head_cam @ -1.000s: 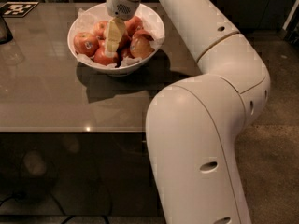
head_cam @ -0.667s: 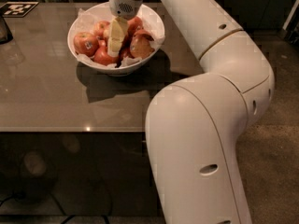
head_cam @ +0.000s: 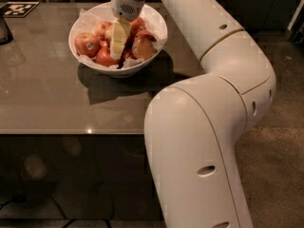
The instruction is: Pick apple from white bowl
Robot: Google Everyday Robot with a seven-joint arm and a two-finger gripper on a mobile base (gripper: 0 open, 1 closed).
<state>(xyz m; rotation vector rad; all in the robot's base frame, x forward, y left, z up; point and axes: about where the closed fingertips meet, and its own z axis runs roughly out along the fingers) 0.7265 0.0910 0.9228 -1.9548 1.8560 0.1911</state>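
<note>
The white bowl, lined with white paper, stands on the brown table and holds several apples. My gripper reaches down at a slant from above into the middle of the bowl, among the apples. A large red apple with no sticker showing lies at the bowl's front, just left of the gripper's tip. A red apple with a small dark sticker lies at the left. A paler orange apple lies at the right. The gripper hides what is under it.
The brown table has its front edge below the bowl. A dark object stands at the far left edge. A black-and-white marker tag lies at the back left. My big white arm fills the right side.
The arm's elbow has shifted slightly to the left. The gripper stays down in the bowl among the apples; the bowl has not moved.
</note>
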